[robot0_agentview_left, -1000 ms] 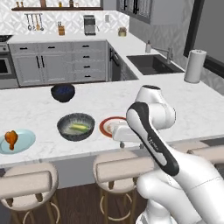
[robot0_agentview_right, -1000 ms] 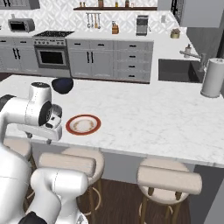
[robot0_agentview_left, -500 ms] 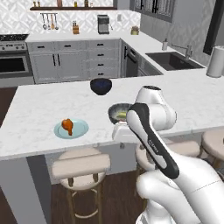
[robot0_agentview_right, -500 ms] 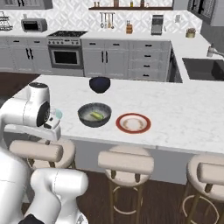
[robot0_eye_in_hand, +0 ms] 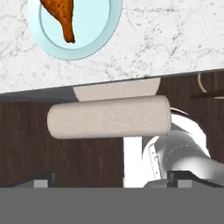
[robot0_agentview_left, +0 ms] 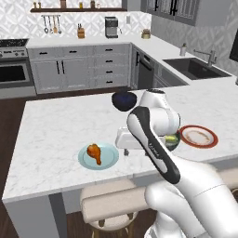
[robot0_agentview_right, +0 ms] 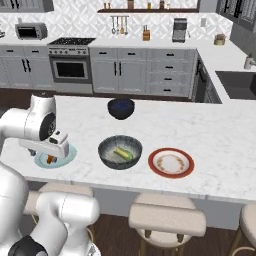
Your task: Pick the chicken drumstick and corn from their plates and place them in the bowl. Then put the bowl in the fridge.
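Note:
The chicken drumstick (robot0_agentview_left: pixel 95 152) lies on the pale light-blue plate (robot0_agentview_left: pixel 108 160) near the island's front edge. In the hand view the drumstick (robot0_eye_in_hand: pixel 61 15) and its plate (robot0_eye_in_hand: pixel 94 30) sit at the top. My gripper (robot0_eye_in_hand: pixel 112 178) is open and holds nothing. It hangs over the counter's front edge, just right of the plate in the left base view. The corn (robot0_agentview_right: pixel 123 153) lies inside the ribbed grey bowl (robot0_agentview_right: pixel 107 150). The white plate with the red-orange rim (robot0_agentview_right: pixel 171 162) stands right of the bowl. The fridge is out of view.
A smaller dark navy bowl (robot0_agentview_right: pixel 121 108) stands behind the grey bowl. Padded stools (robot0_eye_in_hand: pixel 109 116) stand under the island's front edge. Beyond the island are cabinets, an oven (robot0_agentview_right: pixel 70 70) and a sink (robot0_agentview_left: pixel 193 67).
The base has driven sideways, so the whole scene has shifted and the blue plate now lies close by my hand. The corn stays in the bowl. The gripper stays open.

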Controlling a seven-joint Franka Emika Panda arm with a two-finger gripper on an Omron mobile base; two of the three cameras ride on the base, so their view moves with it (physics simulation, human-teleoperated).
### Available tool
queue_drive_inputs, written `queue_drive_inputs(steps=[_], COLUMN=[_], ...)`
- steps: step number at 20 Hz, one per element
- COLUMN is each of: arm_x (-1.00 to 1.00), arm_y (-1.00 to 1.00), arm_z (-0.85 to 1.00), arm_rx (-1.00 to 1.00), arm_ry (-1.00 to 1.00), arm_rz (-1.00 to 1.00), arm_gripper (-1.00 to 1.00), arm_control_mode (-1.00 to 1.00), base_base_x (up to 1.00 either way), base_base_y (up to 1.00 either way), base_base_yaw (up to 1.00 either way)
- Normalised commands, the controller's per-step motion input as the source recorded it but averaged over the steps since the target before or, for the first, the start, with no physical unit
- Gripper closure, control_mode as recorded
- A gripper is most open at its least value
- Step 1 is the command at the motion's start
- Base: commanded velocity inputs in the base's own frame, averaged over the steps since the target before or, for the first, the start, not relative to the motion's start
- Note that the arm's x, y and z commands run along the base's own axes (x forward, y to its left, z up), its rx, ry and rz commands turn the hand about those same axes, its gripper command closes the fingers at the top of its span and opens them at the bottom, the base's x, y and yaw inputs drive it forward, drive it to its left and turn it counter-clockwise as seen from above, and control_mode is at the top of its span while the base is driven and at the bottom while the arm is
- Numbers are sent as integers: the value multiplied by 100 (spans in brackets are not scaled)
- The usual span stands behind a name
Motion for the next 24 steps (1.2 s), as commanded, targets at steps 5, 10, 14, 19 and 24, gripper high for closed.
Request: queue_drive_inputs(steps=[5, 10, 14, 19, 24], arm_x=[93, 96, 76, 40, 33], arm_y=[77, 22, 36, 29, 25], arm_z=[0, -34, -51, -58, -62], arm_rx=[-18, -13, 0, 5, 4], arm_ry=[0, 0, 4, 0, 1], arm_rz=[1, 8, 3, 0, 1], arm_gripper=[-100, -100, -100, -100, -100], arm_control_mode=[-100, -100, -100, -100, -100], base_base_x=[0, 0, 0, 0, 0], base_base_y=[0, 0, 0, 0, 0], base_base_yaw=[0, 0, 0, 0, 0])
